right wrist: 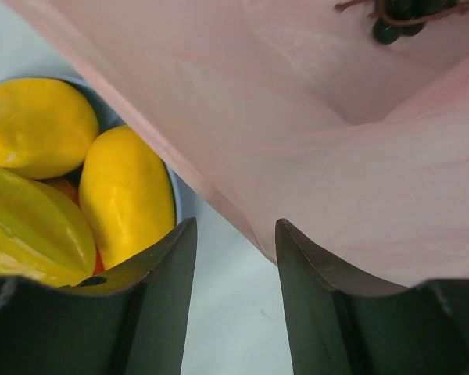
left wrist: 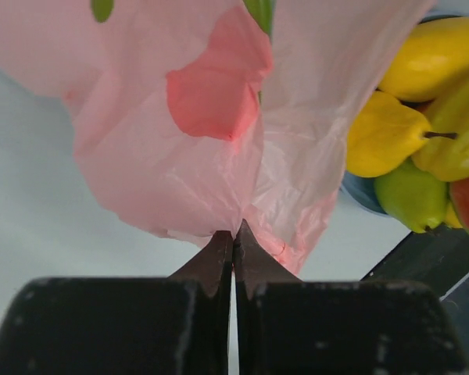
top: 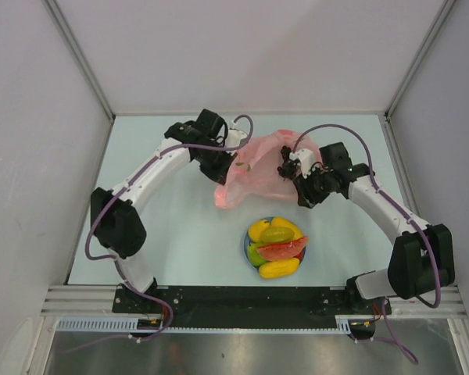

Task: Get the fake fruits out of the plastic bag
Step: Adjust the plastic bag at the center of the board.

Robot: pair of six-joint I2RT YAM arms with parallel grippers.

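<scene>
Though bent, left claw (left wrist: 234, 232) on bag (left wrist: 164, 168).

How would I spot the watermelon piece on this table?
Find the big pink plastic bag on the table; just nearer the arms' bases sits a blue plate heaped with fruit. The watermelon slice is the only red wedge among yellow and green pieces.

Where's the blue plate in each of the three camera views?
Top view: plate at lower centre, piled with fruit, just nearer than the pink bag.
Left wrist: plate at the right edge, its rim under the fruit.
Right wrist: plate at upper left, behind yellow fruit.
Shared landmark: the pink bag, in all three.
</scene>
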